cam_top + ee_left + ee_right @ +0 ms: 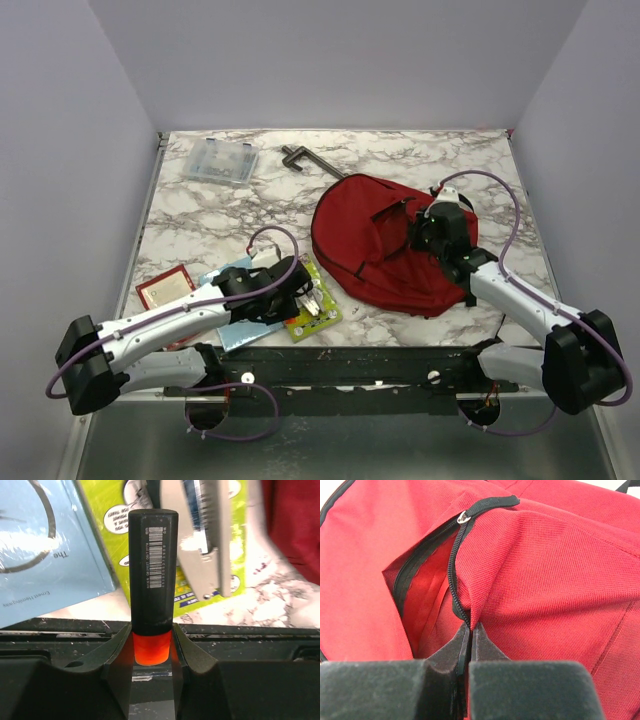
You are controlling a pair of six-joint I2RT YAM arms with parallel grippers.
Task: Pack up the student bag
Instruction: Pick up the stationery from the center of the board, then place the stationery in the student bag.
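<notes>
Your left gripper (152,632) clamps a black marker (152,555) by its orange end, over a yellow-green booklet (45,565) near the front edge. Your right gripper (470,630) pinches the bag (365,255) beside its open zip; the bag lies right of centre on the table (200,220).

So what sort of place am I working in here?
Probably a lab test cell staged for a school-packing job, not a classroom: a marble-look table boxed by plain pale walls, with the student bag, books and a marker as props.
</notes>
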